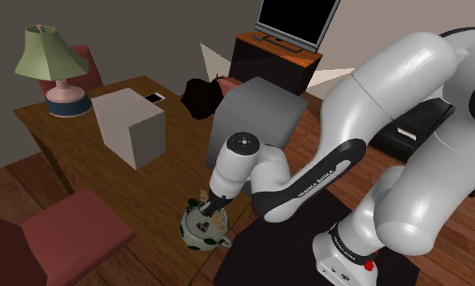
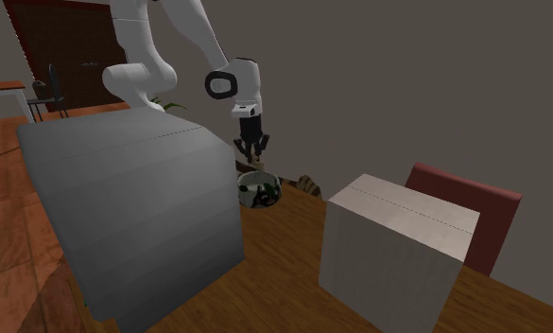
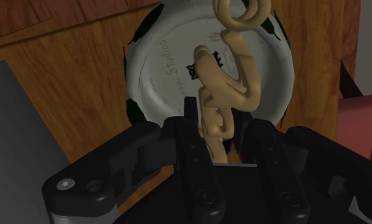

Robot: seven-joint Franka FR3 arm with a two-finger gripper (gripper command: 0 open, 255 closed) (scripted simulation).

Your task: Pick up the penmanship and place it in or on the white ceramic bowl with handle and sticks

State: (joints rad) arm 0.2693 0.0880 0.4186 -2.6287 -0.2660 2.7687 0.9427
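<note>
The claw is closed on the tan curly script piece. Its long axis lies roughly level across the top of the white bowl, which is marked "Studios". The arm reads "FRANKA EMIKA".

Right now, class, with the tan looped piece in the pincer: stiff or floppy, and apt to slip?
Probably stiff: the tan piece holds its loops jutting from the pincer. Its thin, rounded strands may twist or slip in the grip. Being uneven, it could snag on the bowl.
</note>
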